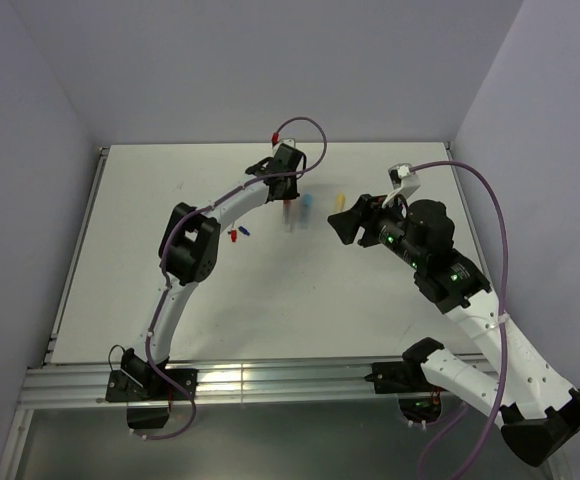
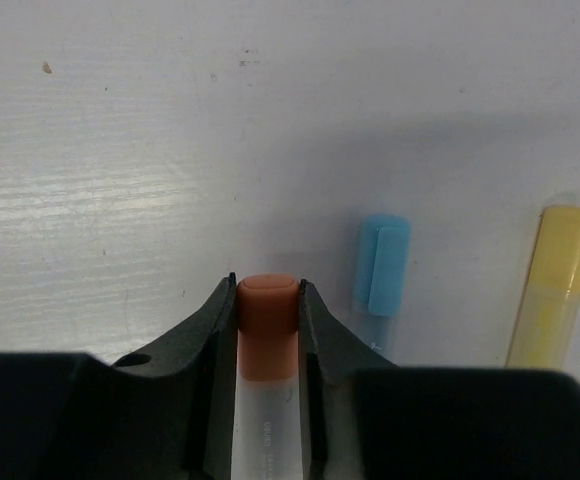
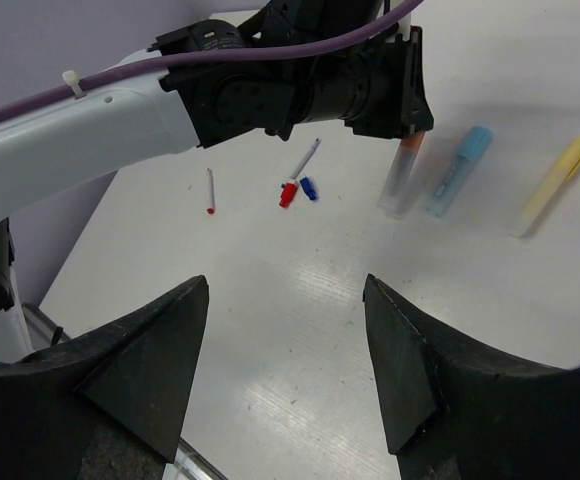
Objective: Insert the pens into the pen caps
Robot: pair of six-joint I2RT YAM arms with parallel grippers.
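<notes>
My left gripper (image 2: pixel 267 285) is shut on a pen with a pale barrel and an orange cap (image 2: pixel 267 325). In the right wrist view this pen (image 3: pixel 406 175) hangs tilted from the left gripper (image 3: pixel 410 100), its lower end at the table. Beside it lie a blue-capped pen (image 2: pixel 382 268) and a yellow-capped pen (image 2: pixel 560 280). A red cap (image 3: pixel 288 194) and a dark blue cap (image 3: pixel 309 188) lie loose to the left, with a thin white pen (image 3: pixel 307 158) by them and another thin one (image 3: pixel 210 190) further left. My right gripper (image 3: pixel 286 285) hovers open and holds nothing.
The pens lie in the far middle of the white table (image 1: pixel 270 300). The right gripper (image 1: pixel 338 222) is high up, just in front of the yellow pen (image 1: pixel 337 200). A purple cable (image 1: pixel 310 135) loops above the left wrist. Walls close in the table's far and side edges.
</notes>
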